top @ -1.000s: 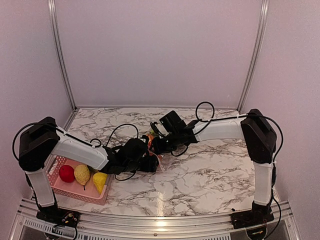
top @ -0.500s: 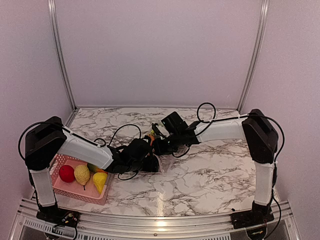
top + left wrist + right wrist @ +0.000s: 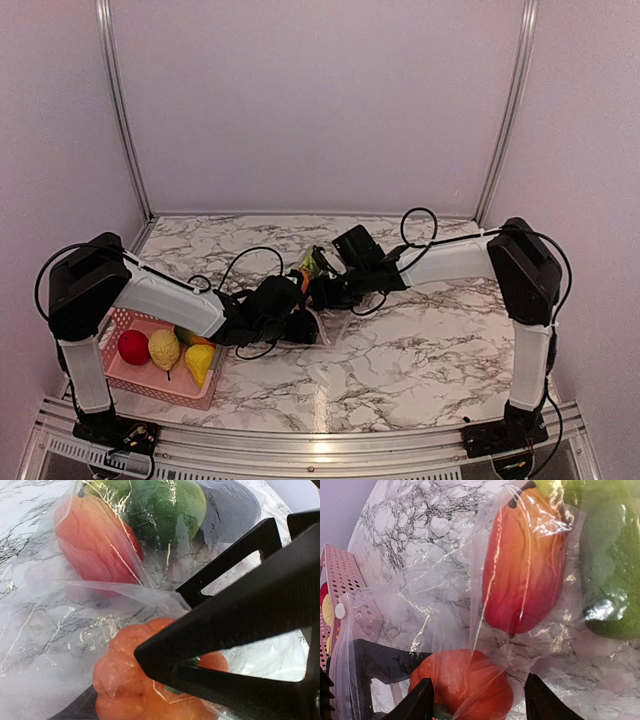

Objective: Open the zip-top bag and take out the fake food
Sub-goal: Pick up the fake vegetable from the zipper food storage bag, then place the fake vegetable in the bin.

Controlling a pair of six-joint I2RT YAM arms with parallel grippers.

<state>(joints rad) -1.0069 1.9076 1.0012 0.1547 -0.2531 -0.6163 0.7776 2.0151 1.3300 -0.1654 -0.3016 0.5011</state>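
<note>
Marbled worktop (image 3: 420,340) carries the zip-top bag (image 3: 332,325) at mid-frame, with an orange pumpkin (image 3: 125,685), a red piece (image 3: 95,545) and a green piece (image 3: 160,505) inside. Left end effector (image 3: 300,326) straddles the pumpkin, jaws wide; I cannot tell whether it grips. Right end effector (image 3: 477,697) is spread just beside it. Pink basket (image 3: 150,385), lower left, holds a red apple (image 3: 133,347), lemon (image 3: 164,348) and pear (image 3: 199,363).

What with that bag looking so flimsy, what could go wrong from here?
The left end effector straddles the pumpkin amid loose bag film; closing may pinch plastic too. The right end effector sits very close, so they could collide.
</note>
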